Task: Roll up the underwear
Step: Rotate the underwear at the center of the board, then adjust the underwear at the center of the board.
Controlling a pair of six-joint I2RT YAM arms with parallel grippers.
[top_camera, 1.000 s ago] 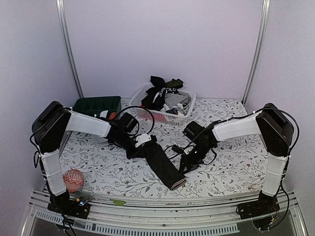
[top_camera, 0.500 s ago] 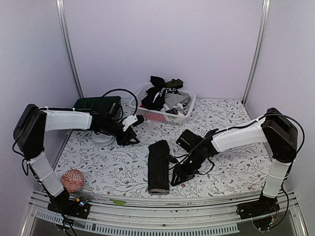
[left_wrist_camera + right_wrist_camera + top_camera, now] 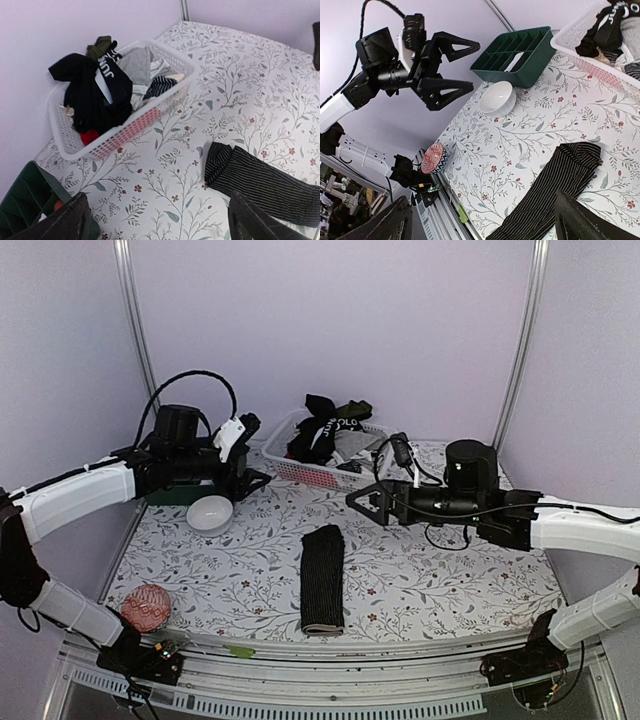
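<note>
Seeing one dark striped underwear [image 3: 323, 578] lying mid-bench as a long flat strip; I'd call it folded, not rolled yet. The underwear pile [image 3: 325, 430] sits heaped in the white basket [image 3: 310, 473] at the back, so most of the job looks left. Left gripper [image 3: 252, 452] and right gripper [image 3: 362, 504] are both spread wide, empty, raised well apart from the strip. The bench [image 3: 450, 570] has a floral cover. Walls are plain lilac with metal corner posts.
</note>
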